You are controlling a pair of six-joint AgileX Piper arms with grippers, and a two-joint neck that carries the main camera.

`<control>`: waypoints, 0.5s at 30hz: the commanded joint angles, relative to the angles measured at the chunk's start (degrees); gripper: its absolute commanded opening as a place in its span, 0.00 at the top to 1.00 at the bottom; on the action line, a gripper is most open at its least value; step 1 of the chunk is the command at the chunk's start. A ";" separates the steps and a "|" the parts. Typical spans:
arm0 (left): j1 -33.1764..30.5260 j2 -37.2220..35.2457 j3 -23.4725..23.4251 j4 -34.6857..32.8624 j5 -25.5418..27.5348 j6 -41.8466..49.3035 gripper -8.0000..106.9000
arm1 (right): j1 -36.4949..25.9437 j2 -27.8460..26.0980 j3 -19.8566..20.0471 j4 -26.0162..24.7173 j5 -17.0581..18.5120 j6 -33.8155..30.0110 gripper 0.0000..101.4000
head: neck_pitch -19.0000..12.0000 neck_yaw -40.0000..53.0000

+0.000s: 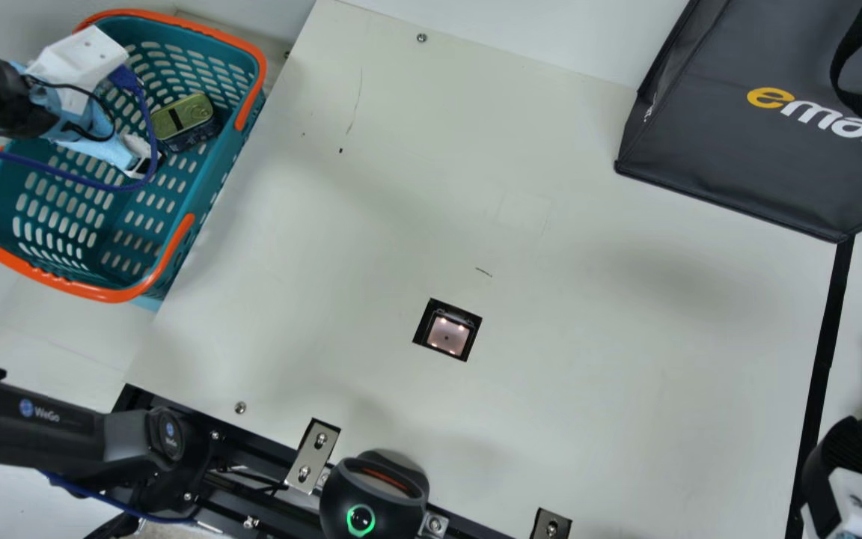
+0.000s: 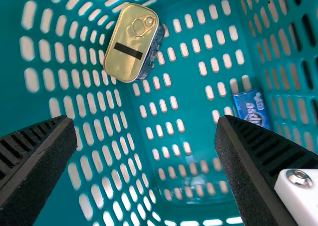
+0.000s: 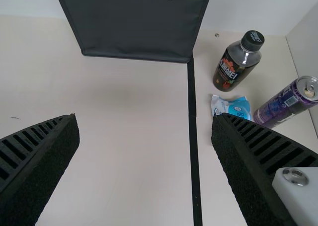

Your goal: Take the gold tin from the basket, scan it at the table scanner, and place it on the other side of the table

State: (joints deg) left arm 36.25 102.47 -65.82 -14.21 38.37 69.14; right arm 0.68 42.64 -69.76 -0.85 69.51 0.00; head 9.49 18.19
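My left gripper [image 1: 148, 163] is over the teal basket [image 1: 113, 293], well above the gold tin [image 1: 182, 116]. In the left wrist view, my left gripper [image 2: 145, 120] stands open, nothing between its fingers; the gold tin [image 2: 130, 42] leans near the basket wall, ring pull visible, beyond the fingertips. The table scanner [image 1: 447, 335] is a lit square window set in the cream table [image 1: 595, 337]. My right gripper [image 1: 846, 453] is at the main view's lower right corner; in the right wrist view my right gripper [image 3: 144, 117] is open and empty above the table.
A small blue box [image 2: 251, 109] also lies in the basket. A dark bag [image 1: 738, 150] stands at the table's far right. Past the black line [image 3: 193, 136] are a bottle [image 3: 233, 67], a purple can [image 3: 283, 106] and a white-blue packet [image 3: 231, 107].
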 commanded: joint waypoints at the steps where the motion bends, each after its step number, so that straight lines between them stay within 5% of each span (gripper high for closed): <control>1: -0.18 1.56 0.11 -0.39 -1.85 3.31 0.15 | 0.00 0.00 0.00 0.00 0.00 0.00 0.06 | -1.57 0.23; 15: -0.07 11.53 -1.21 -8.37 -10.44 19.93 0.15 | 0.00 0.00 0.00 0.00 0.00 0.00 0.06 | -1.57 0.23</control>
State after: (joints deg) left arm 36.12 113.24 -66.96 -21.56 28.37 86.12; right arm 0.68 42.64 -69.76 -0.85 69.51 0.00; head 9.58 18.19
